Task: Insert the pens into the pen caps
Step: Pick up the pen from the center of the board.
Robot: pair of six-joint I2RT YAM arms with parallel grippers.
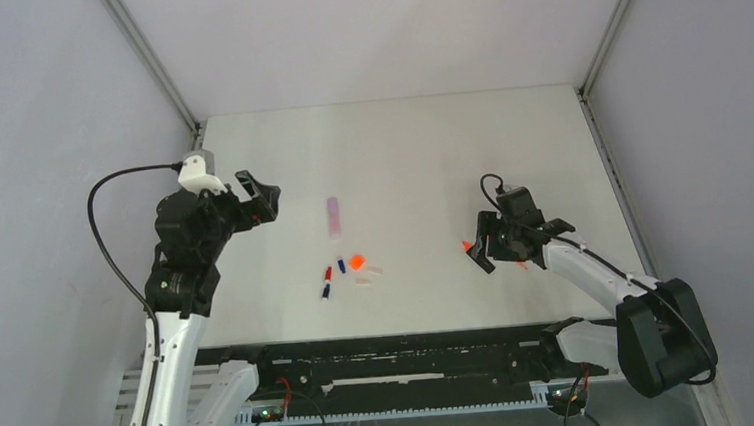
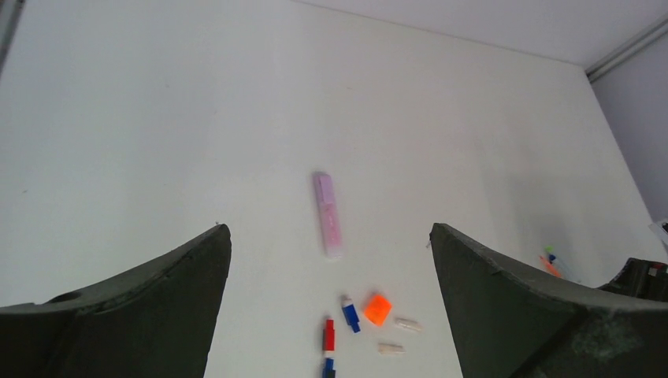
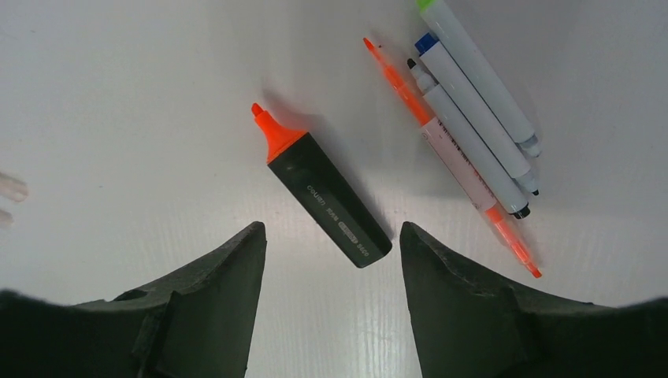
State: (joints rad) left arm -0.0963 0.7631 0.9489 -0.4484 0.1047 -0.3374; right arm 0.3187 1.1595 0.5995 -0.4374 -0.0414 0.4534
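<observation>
A stubby black highlighter (image 3: 327, 193) with a bare orange tip lies on the table. My right gripper (image 3: 331, 228) is open just above it, fingers either side of its rear end. Its orange tip (image 1: 468, 246) and part of its black body show in the top view, beside the right gripper (image 1: 481, 251). Several thin pens (image 3: 473, 102) lie side by side to its right. A lilac-pink highlighter (image 1: 334, 216) lies mid-table, with an orange cap (image 1: 357, 262), blue cap (image 1: 341, 266), red cap (image 1: 327, 274) and pale caps (image 1: 370, 272) just nearer. My left gripper (image 1: 257, 196) is open, raised at the left.
The left wrist view shows the lilac-pink highlighter (image 2: 328, 214), orange cap (image 2: 377, 309), blue cap (image 2: 350, 313), red cap (image 2: 328, 335) and pale caps (image 2: 406, 324) between the open fingers, far below. Grey walls enclose the white table (image 1: 409, 151).
</observation>
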